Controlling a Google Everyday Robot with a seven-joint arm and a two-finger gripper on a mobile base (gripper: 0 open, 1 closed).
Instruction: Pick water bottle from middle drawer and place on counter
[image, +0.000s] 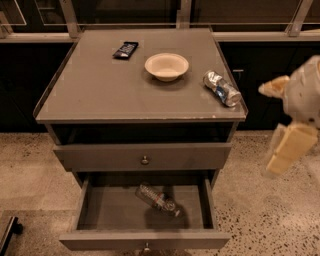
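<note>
Camera view: clearish bottle, gripper right

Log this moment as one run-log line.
gripper open, empty, in air beside counter | water bottle lying in open drawer | pick not yet started

water bottle: small, clear, crinkled, dark label band; on its side, slantwise, on floor of middle drawer; drawer pulled open, grey-brown, flat front, small round knob at bottom edge; counter: flat grey top, thin pale rim, above drawers; gripper: pale, right of cabinet, well apart from bottle
</note>
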